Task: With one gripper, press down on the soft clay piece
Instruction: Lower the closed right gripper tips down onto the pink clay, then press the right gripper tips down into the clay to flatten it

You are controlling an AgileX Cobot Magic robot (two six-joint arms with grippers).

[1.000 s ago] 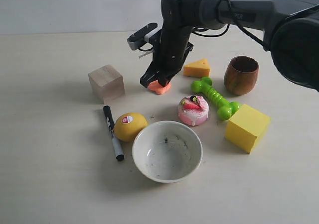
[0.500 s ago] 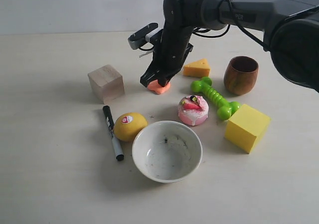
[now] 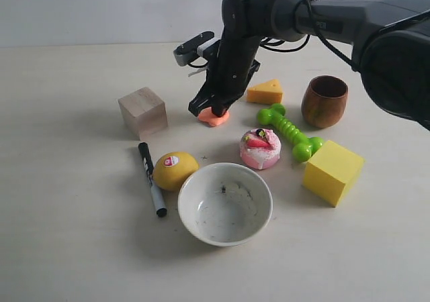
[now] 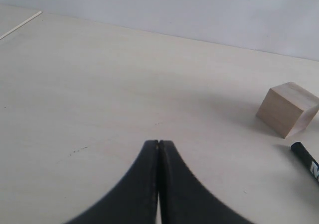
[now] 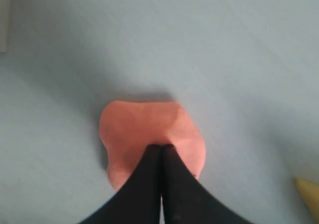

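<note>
**Item 1. Right end effector (image 3: 209, 107).** Black fingers pressed together with nothing between them, forming one blunt point. I treat this as the pressing tool.

**Item 2. Small salmon-orange soft clay piece (image 3: 213, 117), a lumpy matte blob.**
- It lies on the pale surface (image 3: 80, 201) directly beneath that point.
- In the right wrist view the fingertips (image 5: 153, 157) overlap the blob toward one edge, and most of the clay spreads out ahead of them.
- I judge the tips to be at or on the clay, but I cannot tell how deep.
- The blob is about as broad as it is long, so it has no long axis worth lining up with.
- My judgement is that the press runs straight down, with at most a small nudge toward the blob's middle.

**Item 3. Neighbours, read from the clay in the exterior view.** All three are apart from the clay.
- Yellow-orange cheese wedge (image 3: 266, 91) at 2 o'clock, near.
- Green bone-shaped toy (image 3: 290, 131) at 4 o'clock.
- Pale wooden cube (image 3: 142, 111) at 9 o'clock.

**Item 4. Left end effector (image 4: 158, 145).** Fingers closed against each other and empty, over bare surface. It does not appear in the exterior view. The right arm is clearly the nearer one.
</note>
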